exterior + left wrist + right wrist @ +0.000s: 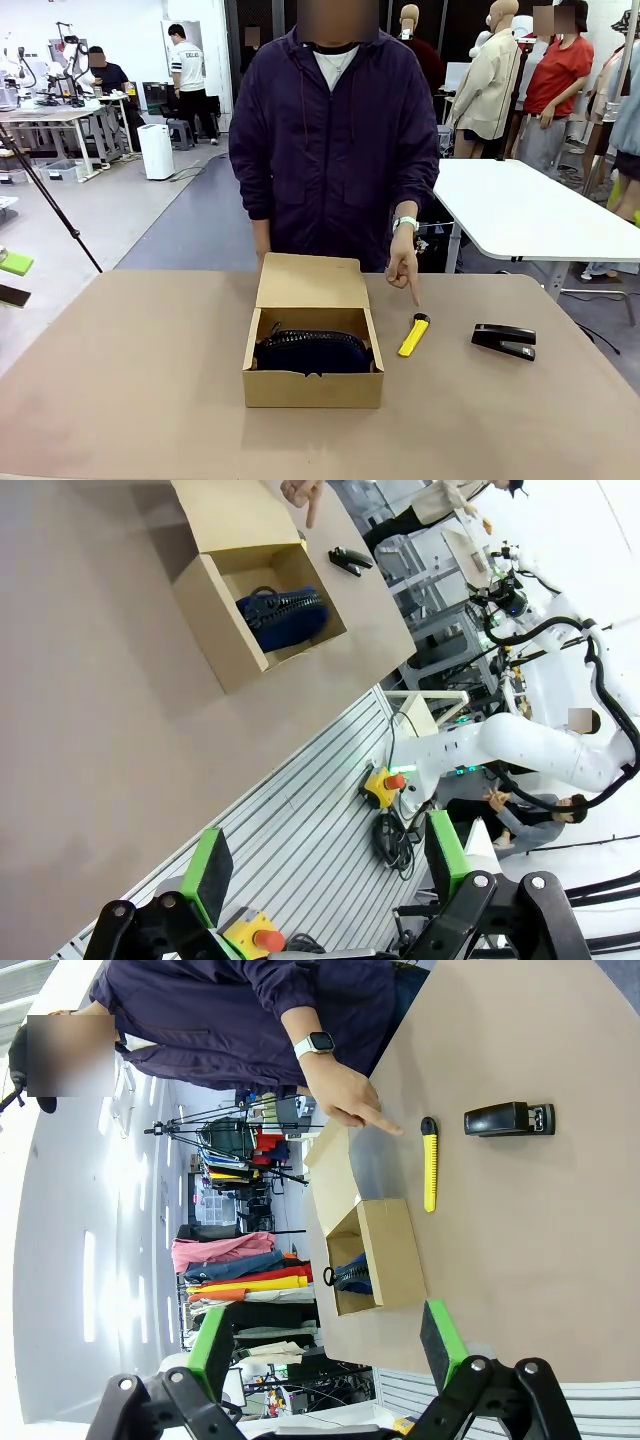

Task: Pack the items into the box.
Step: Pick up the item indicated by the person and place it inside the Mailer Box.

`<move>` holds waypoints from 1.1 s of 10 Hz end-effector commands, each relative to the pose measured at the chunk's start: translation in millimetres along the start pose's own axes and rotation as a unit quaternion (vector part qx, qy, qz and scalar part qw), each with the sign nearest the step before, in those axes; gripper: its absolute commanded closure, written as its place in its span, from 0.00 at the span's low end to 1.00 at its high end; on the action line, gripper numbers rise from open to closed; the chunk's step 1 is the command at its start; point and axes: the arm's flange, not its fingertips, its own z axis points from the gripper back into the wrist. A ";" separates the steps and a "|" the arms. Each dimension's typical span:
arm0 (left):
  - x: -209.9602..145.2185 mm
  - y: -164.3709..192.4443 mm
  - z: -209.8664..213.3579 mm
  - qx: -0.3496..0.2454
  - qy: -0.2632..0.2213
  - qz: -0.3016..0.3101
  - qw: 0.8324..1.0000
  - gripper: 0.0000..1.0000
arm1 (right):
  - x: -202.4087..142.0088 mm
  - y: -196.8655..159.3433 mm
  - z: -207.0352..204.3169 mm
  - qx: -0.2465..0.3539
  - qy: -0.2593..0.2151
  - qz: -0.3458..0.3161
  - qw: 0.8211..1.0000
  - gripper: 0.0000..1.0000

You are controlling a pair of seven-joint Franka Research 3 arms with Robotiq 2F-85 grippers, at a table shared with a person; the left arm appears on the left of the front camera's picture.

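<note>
Pouch (314, 352) packed in box (312, 390); knife (414, 336) and stapler (504, 340) wait on worktop (120, 380), well beyond left claw (328, 865) and right claw (325, 1345), both released.

Open box (312, 388) holds navy pouch (313, 352); yellow knife (414, 336), black stapler (504, 340) beside.

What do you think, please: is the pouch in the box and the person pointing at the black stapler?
Not quite: the person's hand points at the yellow utility knife, not the stapler, as the front view shows. The pouch is indeed in the box.
</note>
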 end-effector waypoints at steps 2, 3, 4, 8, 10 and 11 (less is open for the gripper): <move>-2.0 1.0 2.8 -0.005 0.002 -0.002 1.000 0.00 | 1.6 2.8 0.4 0.008 -0.004 0.004 1.000 0.00; -2.0 1.0 2.8 -0.005 0.002 -0.002 1.000 0.00 | 0.0 0.0 0.0 0.000 0.000 0.000 1.000 0.00; -2.0 1.0 2.8 -0.005 0.002 -0.002 1.000 0.00 | 4.1 15.9 -18.5 -0.053 0.022 0.014 0.998 0.00; -2.0 1.0 2.8 -0.005 0.002 -0.002 1.000 0.00 | -35.1 99.0 -174.7 -0.334 0.075 0.153 0.927 0.00; -2.0 1.0 2.8 -0.005 0.002 -0.002 1.000 0.00 | -73.5 99.1 -254.2 -0.438 0.054 0.230 0.867 0.00; -2.0 1.0 2.8 -0.005 0.002 -0.002 1.000 0.00 | -91.2 94.6 -277.9 -0.455 0.052 0.261 0.850 0.00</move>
